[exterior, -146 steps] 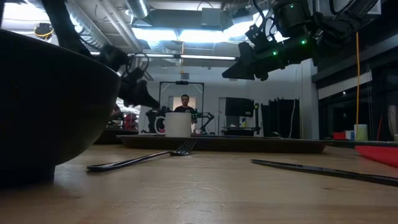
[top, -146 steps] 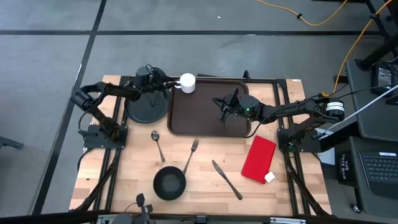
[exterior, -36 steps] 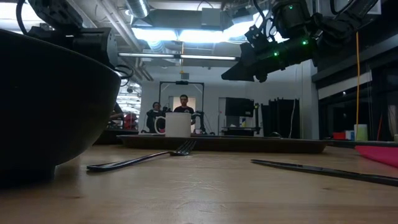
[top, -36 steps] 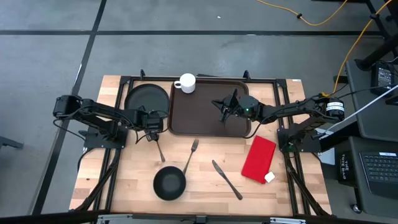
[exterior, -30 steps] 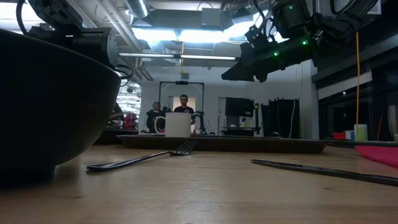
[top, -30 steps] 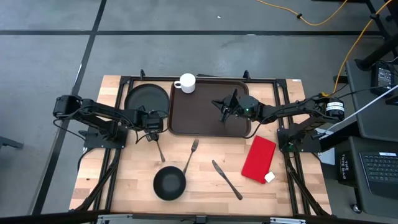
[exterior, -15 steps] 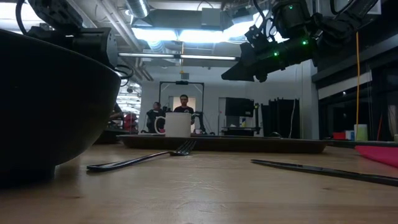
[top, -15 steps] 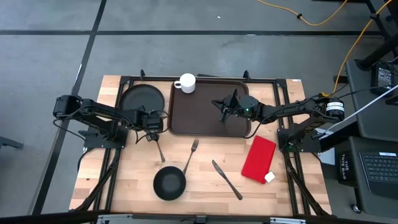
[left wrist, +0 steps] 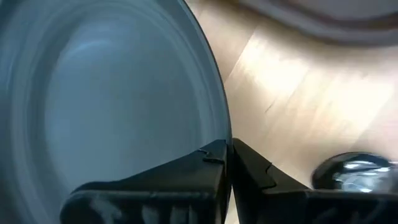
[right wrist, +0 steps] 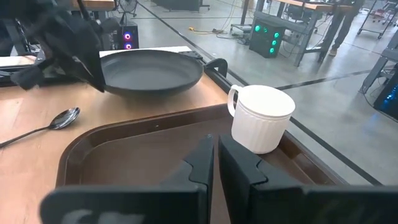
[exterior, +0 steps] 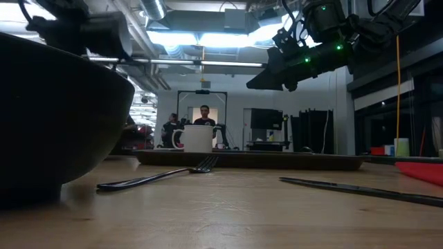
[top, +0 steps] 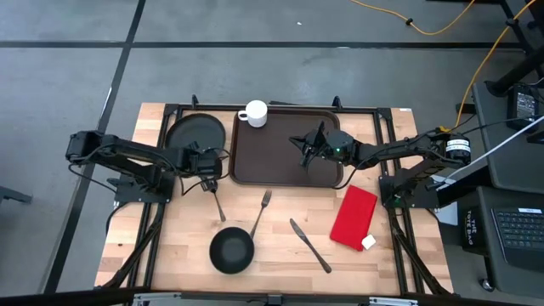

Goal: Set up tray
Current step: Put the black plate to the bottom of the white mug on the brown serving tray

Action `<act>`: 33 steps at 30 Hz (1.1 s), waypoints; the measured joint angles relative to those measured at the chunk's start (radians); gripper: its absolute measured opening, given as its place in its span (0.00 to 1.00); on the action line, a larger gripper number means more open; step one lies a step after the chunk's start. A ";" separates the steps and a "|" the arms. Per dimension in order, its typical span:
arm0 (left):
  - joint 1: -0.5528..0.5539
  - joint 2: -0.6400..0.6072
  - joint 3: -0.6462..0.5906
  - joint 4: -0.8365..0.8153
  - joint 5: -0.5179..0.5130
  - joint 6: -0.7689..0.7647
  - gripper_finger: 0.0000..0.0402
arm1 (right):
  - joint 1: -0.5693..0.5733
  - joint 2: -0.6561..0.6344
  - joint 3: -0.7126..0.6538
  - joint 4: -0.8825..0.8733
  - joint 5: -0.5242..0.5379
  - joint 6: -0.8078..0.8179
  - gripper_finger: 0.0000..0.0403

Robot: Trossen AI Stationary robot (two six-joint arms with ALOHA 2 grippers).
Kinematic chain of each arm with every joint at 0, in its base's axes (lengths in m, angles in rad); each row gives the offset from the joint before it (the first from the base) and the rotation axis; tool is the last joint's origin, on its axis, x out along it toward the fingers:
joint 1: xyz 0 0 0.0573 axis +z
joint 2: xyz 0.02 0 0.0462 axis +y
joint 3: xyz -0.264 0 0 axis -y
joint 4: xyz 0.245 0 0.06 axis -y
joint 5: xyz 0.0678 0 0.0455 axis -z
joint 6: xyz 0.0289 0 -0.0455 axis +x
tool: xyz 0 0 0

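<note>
High view: tray (top: 285,156) sits at the far middle of the surface (top: 178,246), white mug (top: 254,113) in its far-left corner, rest of the tray bare. Black plate (top: 194,133) is just left of the tray. Spoon (top: 215,196), fork (top: 262,211), knife (top: 309,245) lie in a row nearer the front, black bowl (top: 231,252) front centre, red napkin (top: 354,217) to the right.

Left tool (top: 207,165) is low at the plate's near-right edge, arm stretched flat across from the left side of the surface. Left wrist view is the only one showing the grip: fingers (left wrist: 205,163) pinched together on the plate (left wrist: 106,106) rim, spoon bowl (left wrist: 354,172) close by on the wood.

Right tool (top: 308,147) hangs over the tray's right half, arm reaching in from the right, pointing towards the mug. Right wrist view shows its fingers (right wrist: 200,158) nearly together, nothing between them, above the tray floor (right wrist: 143,149). It also shows the mug (right wrist: 261,118) handle and, on the plate's (right wrist: 149,70) edge, the left tool (right wrist: 81,56).

Low view adds height: right tool (exterior: 273,72) is well above the tray (exterior: 249,159), not touching. Bowl (exterior: 55,111) fills the left and hides the plate; fork (exterior: 163,176) and knife (exterior: 360,190) are in front. People stand in the room behind.
</note>
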 joint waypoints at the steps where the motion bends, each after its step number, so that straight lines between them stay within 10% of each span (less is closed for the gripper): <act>1: -0.008 -0.020 0.000 -0.001 -0.002 -0.001 0.01 | 0.000 0.000 0.000 0.000 0.000 -0.001 0.07; 16: -0.097 -0.140 0.047 -0.032 -0.104 -0.027 0.01 | 0.000 0.000 0.000 0.009 -0.001 0.000 0.07; 33: -0.152 -0.078 0.199 0.055 -0.075 0.390 0.01 | 0.033 -0.130 0.001 -0.037 -0.071 -0.034 0.07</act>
